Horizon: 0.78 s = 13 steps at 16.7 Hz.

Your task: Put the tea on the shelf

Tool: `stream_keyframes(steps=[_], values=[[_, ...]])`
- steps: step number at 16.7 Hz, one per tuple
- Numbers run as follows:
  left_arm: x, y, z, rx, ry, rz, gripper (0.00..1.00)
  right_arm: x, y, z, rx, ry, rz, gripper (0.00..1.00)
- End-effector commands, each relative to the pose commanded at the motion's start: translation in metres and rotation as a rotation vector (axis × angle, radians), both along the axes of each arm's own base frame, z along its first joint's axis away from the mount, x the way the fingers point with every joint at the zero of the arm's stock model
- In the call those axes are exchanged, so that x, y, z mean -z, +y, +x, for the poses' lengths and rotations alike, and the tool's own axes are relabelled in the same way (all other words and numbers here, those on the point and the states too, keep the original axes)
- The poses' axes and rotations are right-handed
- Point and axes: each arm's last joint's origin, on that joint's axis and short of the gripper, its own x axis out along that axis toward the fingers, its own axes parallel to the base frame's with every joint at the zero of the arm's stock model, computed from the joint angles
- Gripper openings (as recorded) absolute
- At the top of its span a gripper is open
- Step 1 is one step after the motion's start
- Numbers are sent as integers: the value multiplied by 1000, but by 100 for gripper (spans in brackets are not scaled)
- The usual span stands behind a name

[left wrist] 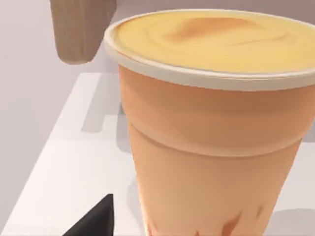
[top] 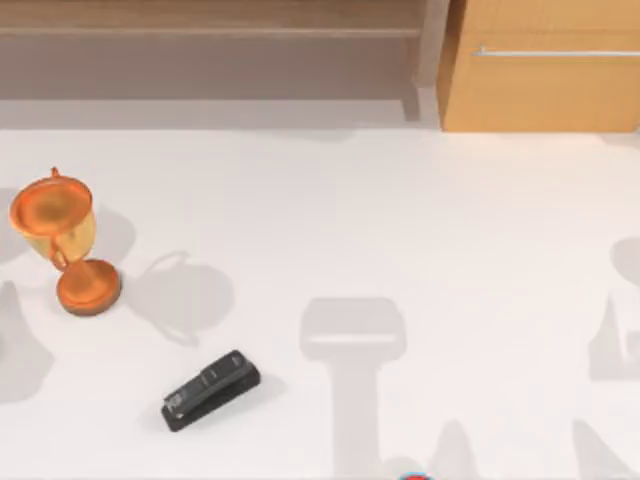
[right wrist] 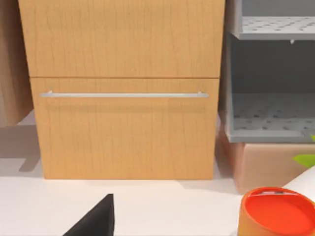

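Sealed cup of tea [left wrist: 211, 128], filled with orange liquid, upright on the white desk [left wrist: 74, 167] close before the left end effector [left wrist: 96, 221], whose grip state cannot be told.

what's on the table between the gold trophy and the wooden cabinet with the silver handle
Nothing. In the top view, the white table is bare from the trophy to the cabinet, apart from shadows.
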Motion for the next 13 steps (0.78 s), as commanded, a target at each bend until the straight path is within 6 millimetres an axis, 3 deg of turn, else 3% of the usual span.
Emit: stream_keyframes(steps=[8,13], values=[[7,3,0,2,3,-3,100,0,0,0,0,0,0,100],[11,7,36,0,0,-1,100,0,0,0,0,0,0,100]])
